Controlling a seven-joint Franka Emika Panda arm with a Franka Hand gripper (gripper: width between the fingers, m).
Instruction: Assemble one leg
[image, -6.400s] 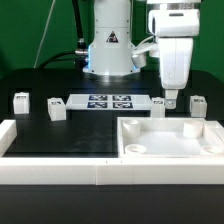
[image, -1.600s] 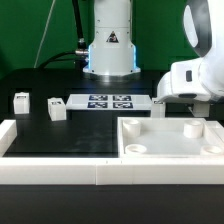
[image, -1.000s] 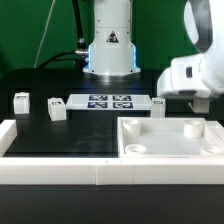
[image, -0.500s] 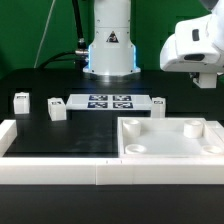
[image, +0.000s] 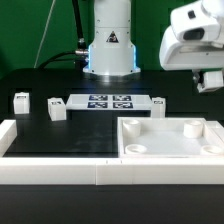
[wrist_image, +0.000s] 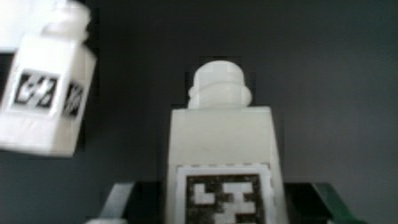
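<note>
Higher than half a second ago, the gripper (image: 209, 80) now hangs well above the black table (image: 80, 130) at the exterior view's right, behind the white tray-like piece (image: 170, 150). In the wrist view its dark fingers (wrist_image: 125, 200) pinch the leg (wrist_image: 222, 140) from both sides. The leg's face carries a black-and-white square tag (wrist_image: 226, 198), a pattern with no readable lettering. A second leg (wrist_image: 48, 90) shows beside it, not touching and tagged likewise. The marker board (image: 108, 101) carries several such tags, and the robot base (image: 110, 60) bears a triangular warning sticker (image: 112, 40).
</note>
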